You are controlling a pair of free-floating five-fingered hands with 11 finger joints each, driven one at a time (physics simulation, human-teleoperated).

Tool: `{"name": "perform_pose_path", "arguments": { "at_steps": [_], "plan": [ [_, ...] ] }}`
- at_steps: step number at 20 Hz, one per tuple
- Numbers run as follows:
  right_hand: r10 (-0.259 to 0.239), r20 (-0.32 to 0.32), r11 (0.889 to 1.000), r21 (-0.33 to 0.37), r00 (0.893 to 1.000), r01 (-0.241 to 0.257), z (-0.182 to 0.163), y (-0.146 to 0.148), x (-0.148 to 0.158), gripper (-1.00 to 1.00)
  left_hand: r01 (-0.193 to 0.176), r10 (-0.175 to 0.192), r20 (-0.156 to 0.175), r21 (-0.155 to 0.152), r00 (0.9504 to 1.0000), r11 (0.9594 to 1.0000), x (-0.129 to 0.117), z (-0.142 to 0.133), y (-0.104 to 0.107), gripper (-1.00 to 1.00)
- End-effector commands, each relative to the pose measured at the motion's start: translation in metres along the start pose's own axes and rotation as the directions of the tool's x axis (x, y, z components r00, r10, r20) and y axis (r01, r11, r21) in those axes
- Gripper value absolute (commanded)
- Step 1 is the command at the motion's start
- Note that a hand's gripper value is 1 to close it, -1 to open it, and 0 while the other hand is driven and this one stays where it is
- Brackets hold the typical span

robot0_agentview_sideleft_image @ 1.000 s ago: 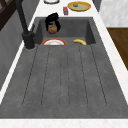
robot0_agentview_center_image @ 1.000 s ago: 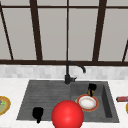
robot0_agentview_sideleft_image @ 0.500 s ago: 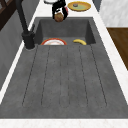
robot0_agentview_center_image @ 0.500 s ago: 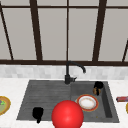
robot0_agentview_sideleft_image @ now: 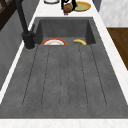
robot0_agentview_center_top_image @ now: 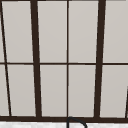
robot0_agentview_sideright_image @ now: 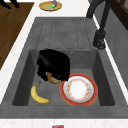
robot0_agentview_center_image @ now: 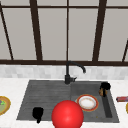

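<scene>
Right hand [robot0_agentview_center_image: 105, 86] had its fingers curled round a small brown potato-like lump [robot0_agentview_sideright_image: 53, 78] above the sink basin [robot0_agentview_sideright_image: 82, 58] — firm, light, roundish; the enclosing grip looked secure

Right hand [robot0_agentview_center_image: 104, 86] raised over the right side, fingers curled downward in a closed grasp, palm facing down. Left hand [robot0_agentview_center_image: 37, 113] hanging low at front left, fingers pointing downward.

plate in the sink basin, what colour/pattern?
The plate is white in the centre with a red-orange rim and a speckled band between; the right side view shows it best.
</scene>
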Motion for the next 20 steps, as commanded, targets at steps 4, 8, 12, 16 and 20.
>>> {"name": "perform_pose_path", "arguments": {
  "at_steps": [4,8,12,16,20],
  "plan": [
    [-0.041,0.004,0.999,0.030,0.999,0.041,0.052,-0.006,-0.035,1.00,0.000,0.000,0.000,0.000,1.0000,1.0000,0.000,0.000,0.000,0.00],
    [-0.040,-0.008,0.998,0.054,0.999,0.040,0.074,-0.009,-0.058,1.00,0.000,0.000,0.000,0.000,1.0000,1.0000,0.000,0.000,0.000,0.00],
    [-0.017,-0.011,0.997,0.082,1.000,0.017,0.088,-0.008,-0.085,1.00,0.000,0.000,0.000,0.000,1.0000,1.0000,0.000,0.000,0.000,0.00],
    [-0.017,-0.001,0.996,0.086,1.000,0.017,0.098,-0.006,-0.116,1.00,0.000,0.000,0.000,0.000,1.0000,1.0000,0.000,0.000,0.000,0.00],
    [-0.020,0.005,0.997,0.069,1.000,0.020,0.109,-0.005,-0.147,1.00,0.000,0.000,0.000,0.000,1.0000,1.0000,0.000,0.000,0.000,0.00]
  ]
}}
